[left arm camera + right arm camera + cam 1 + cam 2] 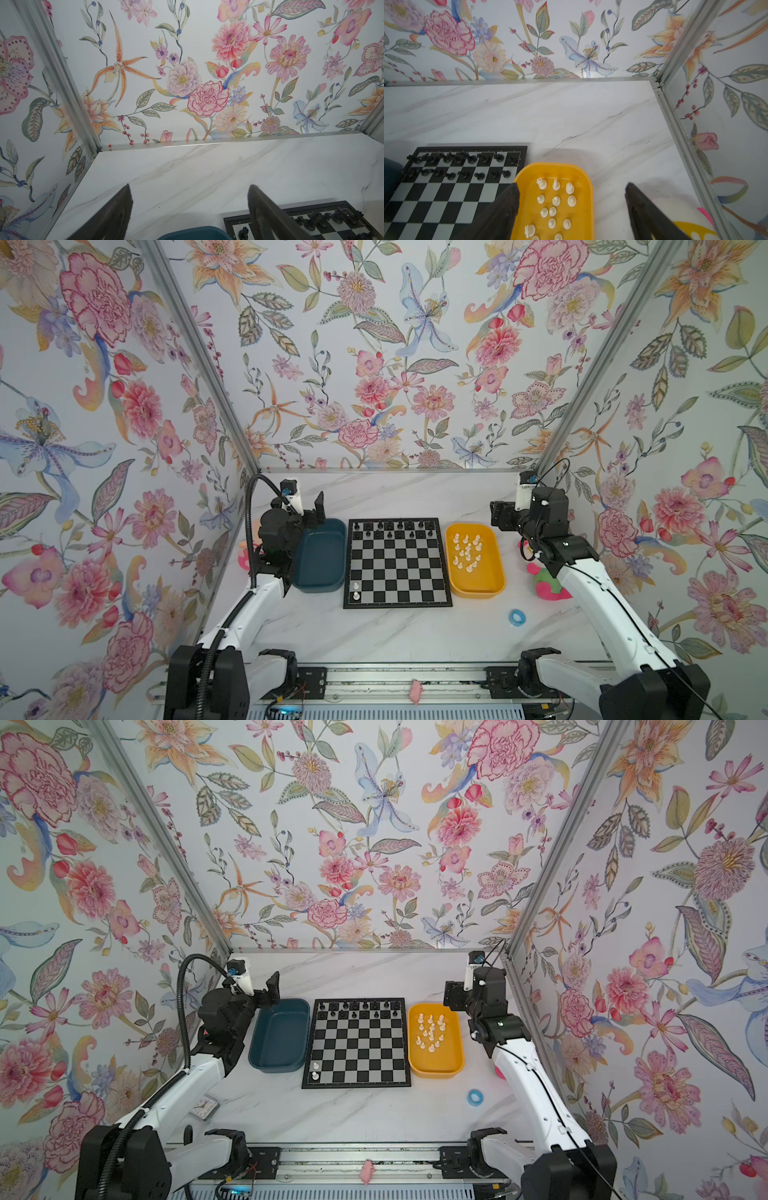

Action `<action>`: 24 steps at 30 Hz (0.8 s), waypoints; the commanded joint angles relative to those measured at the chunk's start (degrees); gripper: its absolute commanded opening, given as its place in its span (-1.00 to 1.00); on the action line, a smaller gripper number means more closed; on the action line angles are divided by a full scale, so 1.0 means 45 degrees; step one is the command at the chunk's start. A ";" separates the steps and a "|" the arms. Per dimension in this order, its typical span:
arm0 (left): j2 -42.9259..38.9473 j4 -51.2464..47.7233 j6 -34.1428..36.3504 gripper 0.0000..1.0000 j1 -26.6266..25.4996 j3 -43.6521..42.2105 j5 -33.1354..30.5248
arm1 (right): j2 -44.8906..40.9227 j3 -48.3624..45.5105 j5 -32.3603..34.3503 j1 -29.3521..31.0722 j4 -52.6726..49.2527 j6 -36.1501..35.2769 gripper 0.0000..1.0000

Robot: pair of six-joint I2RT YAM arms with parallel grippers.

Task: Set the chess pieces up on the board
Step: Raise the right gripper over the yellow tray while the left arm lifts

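Note:
The board lies flat mid-table in both top views. Black chessmen fill its two far rows, and two white chess pieces stand at its near left corner. Several more white chess pieces stand in the yellow tray just right of the board. My right gripper hovers open above that tray's far end, with nothing between its fingers. My left gripper is open and holds nothing, raised over the far end of the teal tray.
The teal tray sits left of the board with nothing showing inside it. A blue ring lies near right of the yellow tray. A pink and green toy sits under the right arm. A small clock lies at the near left. Flowered walls close three sides.

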 commanded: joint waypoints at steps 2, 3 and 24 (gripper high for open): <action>0.0352 -0.0582 -0.0130 0.75 -0.0484 0.0704 0.0369 | 0.1736 0.1523 -0.1050 0.0478 -0.3529 0.0163 0.39; 0.0433 -0.0515 -0.0105 0.75 -0.0560 0.0731 0.0312 | 0.2103 0.1715 -0.1077 0.0623 -0.3682 0.0107 0.35; 0.1414 -0.0280 0.0330 0.76 -0.1524 0.1221 -0.0206 | 0.7695 0.3779 -0.1777 0.1948 -0.4450 0.0063 -0.49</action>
